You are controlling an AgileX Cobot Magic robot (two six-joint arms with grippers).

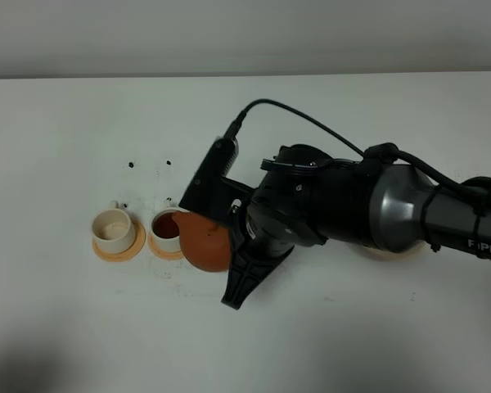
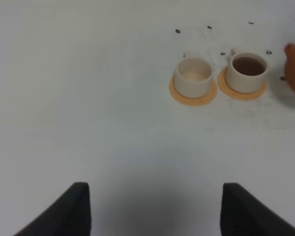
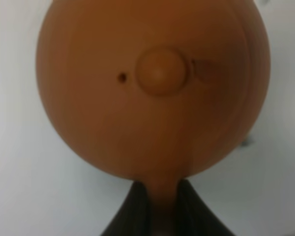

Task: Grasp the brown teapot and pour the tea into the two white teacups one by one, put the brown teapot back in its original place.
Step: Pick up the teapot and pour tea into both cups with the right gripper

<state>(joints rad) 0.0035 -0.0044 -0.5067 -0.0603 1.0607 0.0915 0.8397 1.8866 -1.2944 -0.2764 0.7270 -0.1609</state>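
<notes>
A plain white worktop point(image 1: 82, 327) fills nearly the whole exterior view, matte and evenly lit from above. Along its far edge runs a band of pale grey wall point(image 1: 229, 37), smooth and uniform in tone. A few small dark specks point(image 1: 131, 164) dot the surface left of centre. A soft grey shadow point(image 1: 24, 368) dims the near left corner.

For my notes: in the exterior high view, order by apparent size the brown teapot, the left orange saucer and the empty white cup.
1. brown teapot, though partly hidden
2. left orange saucer
3. empty white cup, narrower than its saucer
</notes>
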